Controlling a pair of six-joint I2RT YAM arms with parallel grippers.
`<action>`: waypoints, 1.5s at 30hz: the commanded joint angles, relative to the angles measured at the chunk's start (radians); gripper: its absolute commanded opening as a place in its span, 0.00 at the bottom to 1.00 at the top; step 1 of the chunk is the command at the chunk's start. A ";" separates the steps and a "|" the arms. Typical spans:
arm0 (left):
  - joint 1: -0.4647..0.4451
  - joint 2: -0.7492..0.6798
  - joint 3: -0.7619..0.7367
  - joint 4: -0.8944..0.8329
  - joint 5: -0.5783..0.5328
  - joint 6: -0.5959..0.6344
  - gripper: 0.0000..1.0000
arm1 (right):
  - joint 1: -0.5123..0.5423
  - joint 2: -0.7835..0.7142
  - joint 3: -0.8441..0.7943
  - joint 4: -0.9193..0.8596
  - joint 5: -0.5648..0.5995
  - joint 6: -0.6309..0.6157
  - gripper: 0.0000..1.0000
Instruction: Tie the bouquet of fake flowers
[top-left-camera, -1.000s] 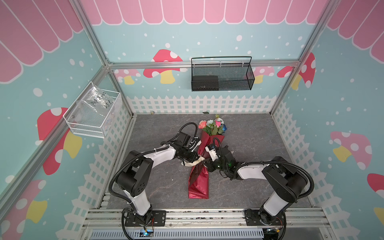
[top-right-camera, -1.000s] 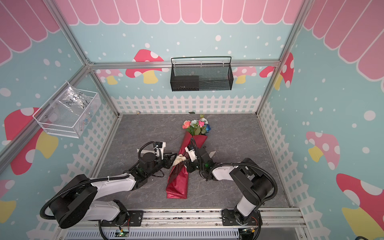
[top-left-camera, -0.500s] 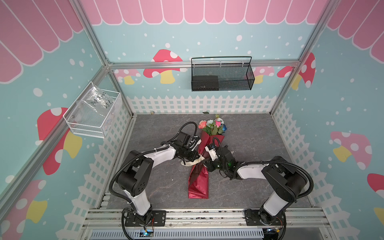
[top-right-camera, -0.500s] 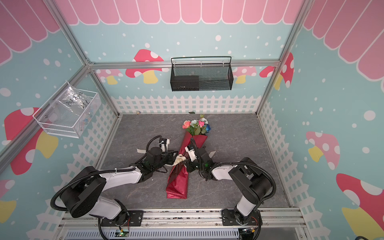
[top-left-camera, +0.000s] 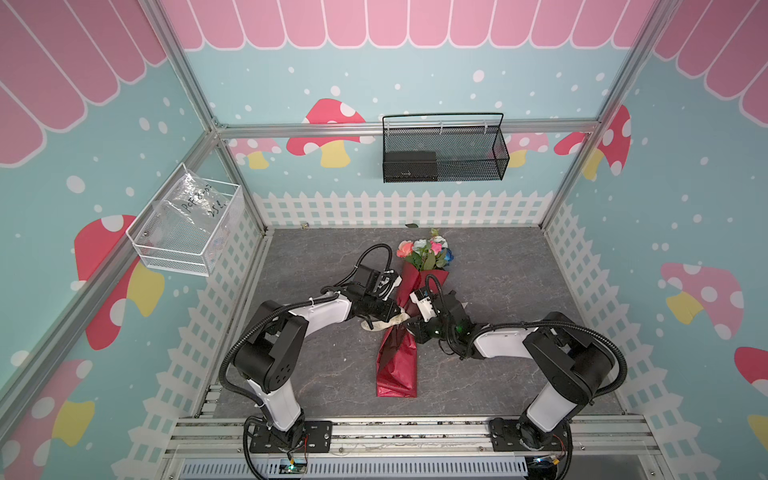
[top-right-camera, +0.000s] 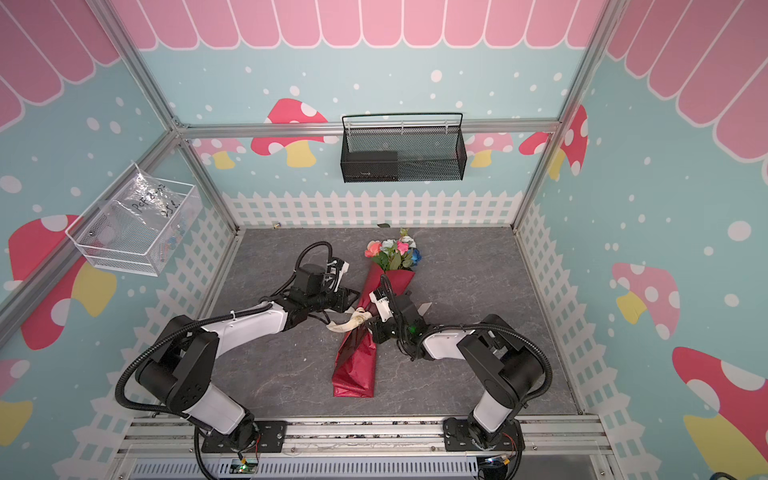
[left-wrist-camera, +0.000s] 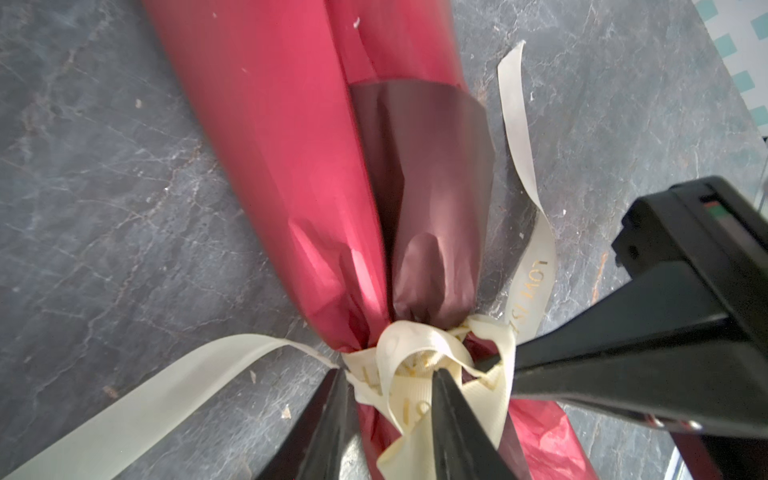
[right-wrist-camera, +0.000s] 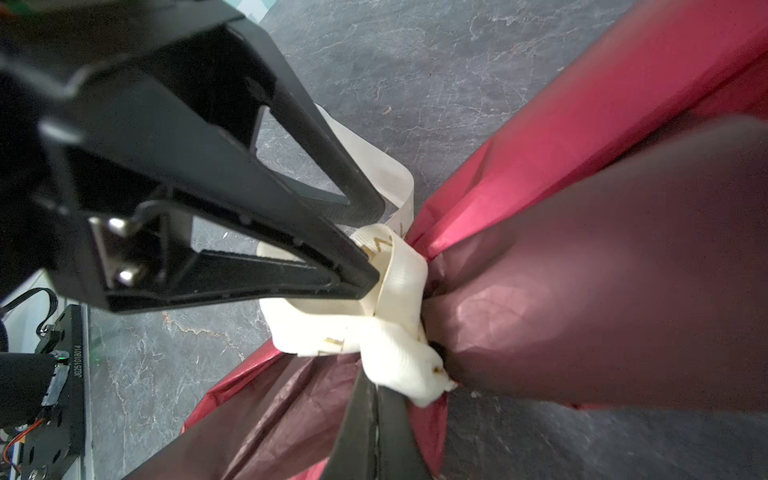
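In the last second almost nothing moved. My left claw stays apart around the loose knot of the cream ribbon, and my right claw stays pressed together on one ribbon end. The bouquet of fake flowers lies at the centre of a top view, so I judge the tightening is not finished.

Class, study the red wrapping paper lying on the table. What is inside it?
Flower heads and leaves poke out of the far open end of the red wrapping paper. The stems inside cannot be seen: the paper covers them, and a cream ribbon cinches its middle.
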 joint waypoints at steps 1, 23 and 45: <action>0.004 0.040 0.055 -0.229 0.099 0.152 0.38 | 0.005 0.021 0.019 0.011 -0.009 0.004 0.00; 0.004 0.104 0.132 -0.379 0.133 0.253 0.38 | 0.006 0.030 0.022 0.013 -0.010 0.003 0.00; -0.004 0.112 0.071 -0.145 0.134 0.071 0.13 | 0.006 0.043 0.031 0.011 -0.014 -0.004 0.00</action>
